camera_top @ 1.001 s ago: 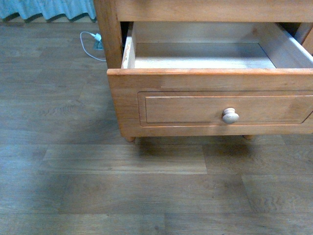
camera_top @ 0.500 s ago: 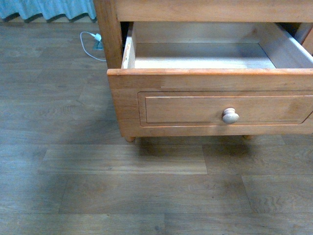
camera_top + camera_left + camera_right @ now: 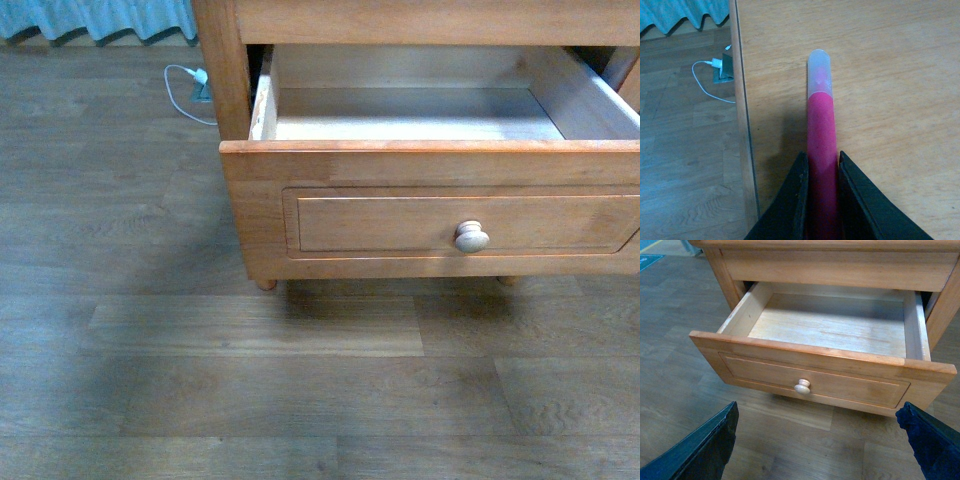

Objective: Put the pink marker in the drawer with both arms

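The drawer (image 3: 430, 220) stands pulled open, with a honey-brown panel front, a round pale knob (image 3: 471, 236) and a bare pale wood inside; it also shows in the right wrist view (image 3: 820, 375). In the left wrist view my left gripper (image 3: 821, 165) is shut on the pink marker (image 3: 820, 130), whose clear cap (image 3: 819, 72) points out over the wooden cabinet top (image 3: 890, 75) near its edge. My right gripper (image 3: 820, 420) is open wide and empty, above the floor in front of the drawer. Neither arm shows in the front view.
The cabinet frame (image 3: 222, 70) stands on a grey-brown plank floor (image 3: 250, 380). A white cable and plug (image 3: 190, 85) lie on the floor left of the cabinet, below a teal curtain (image 3: 100, 18). The same cable shows in the left wrist view (image 3: 705, 80).
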Controlling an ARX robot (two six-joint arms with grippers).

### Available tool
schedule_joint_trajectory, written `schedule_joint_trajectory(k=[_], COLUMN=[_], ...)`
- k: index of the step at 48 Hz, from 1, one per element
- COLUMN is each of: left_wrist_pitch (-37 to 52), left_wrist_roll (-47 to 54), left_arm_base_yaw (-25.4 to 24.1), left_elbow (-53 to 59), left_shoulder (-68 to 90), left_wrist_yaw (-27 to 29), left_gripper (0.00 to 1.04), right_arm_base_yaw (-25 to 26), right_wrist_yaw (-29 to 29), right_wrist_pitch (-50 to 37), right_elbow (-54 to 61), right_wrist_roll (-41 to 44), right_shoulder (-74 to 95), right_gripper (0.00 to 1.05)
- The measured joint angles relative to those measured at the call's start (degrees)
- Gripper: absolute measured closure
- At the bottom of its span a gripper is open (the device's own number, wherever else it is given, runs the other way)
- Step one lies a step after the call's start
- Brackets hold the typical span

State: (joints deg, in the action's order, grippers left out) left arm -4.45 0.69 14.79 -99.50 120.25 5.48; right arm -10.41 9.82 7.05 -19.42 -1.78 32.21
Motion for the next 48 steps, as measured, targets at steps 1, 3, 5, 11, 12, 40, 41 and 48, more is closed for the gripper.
schedule_joint_trajectory(k=[1,3,5,11,12,40,41,48], left_wrist_pitch=[0.3,1.2,2.3,6.4,7.0,20.0,20.2,21.1], left_wrist_roll=[0.1,0.3,0.3,1.5,2.0,8.0,8.0,8.1], left_arm_base_yaw=[0.0,0.0,0.0,0.0,0.1,8.5,9.2,11.1], left_elbow=[0.3,1.1,1.9,5.9,6.6,35.0,35.3,35.8], left_shoulder=[-0.2,-0.6,-1.0,-3.1,-3.5,-18.3,-18.3,-16.9], left_wrist_yaw=[-0.3,-1.4,-2.5,-10.2,-11.8,-32.3,-32.3,-28.4], left_gripper=[0.9,0.9,0.9,0.9,0.9,0.9,0.9,0.9], right_arm_base_yaw=[0.0,0.0,0.0,0.0,0.0,0.0,0.0,0.0], right_wrist_yaw=[0.0,0.0,0.0,0.0,0.0,0.0,0.0,0.0], right_wrist_pitch=[0.0,0.0,0.0,0.0,0.0,0.0,0.0,0.0], right_elbow=[0.0,0.0,0.0,0.0,0.0,0.0,0.0,0.0], right_wrist_roll=[0.0,0.0,0.0,0.0,0.0,0.0,0.0,0.0], right_shoulder=[0.0,0.0,0.0,0.0,0.0,0.0,0.0,0.0], right_gripper=[0.08,0.08,0.08,0.08,0.08,0.08,0.08,0.08])
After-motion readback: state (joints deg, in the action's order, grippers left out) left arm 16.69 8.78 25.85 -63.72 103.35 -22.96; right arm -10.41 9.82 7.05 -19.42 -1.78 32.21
